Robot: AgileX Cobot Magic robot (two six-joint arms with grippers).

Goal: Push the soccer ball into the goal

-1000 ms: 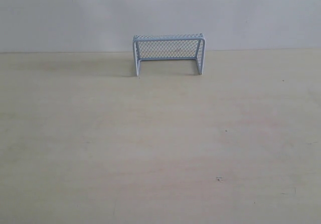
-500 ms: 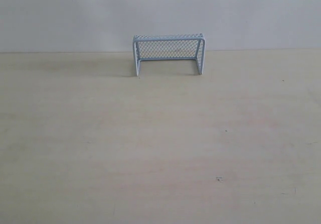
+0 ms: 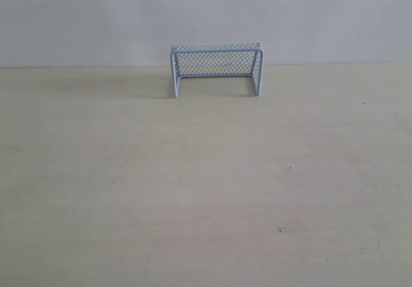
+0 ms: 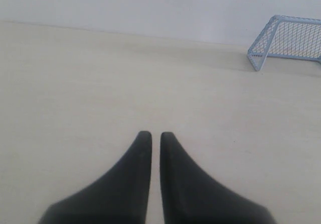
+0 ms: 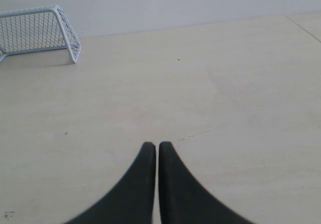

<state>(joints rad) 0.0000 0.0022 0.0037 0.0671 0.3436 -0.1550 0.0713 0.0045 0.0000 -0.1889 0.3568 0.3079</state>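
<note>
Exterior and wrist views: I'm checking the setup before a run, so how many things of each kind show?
goal: 1
soccer ball: 0, none in any view
grippers: 2, left gripper and right gripper
Total: 3

I'm seeing the goal (image 4: 293, 38) getting clipped by the frame edge in both wrist views. The left gripper (image 4: 151, 133) and right gripper (image 5: 151, 144) are running out of frame behind their fingertips. In the exterior view, a dark speck (image 3: 281, 229) at 5 o'clock on the table (image 3: 193, 190) is showing too small to identify.
</note>
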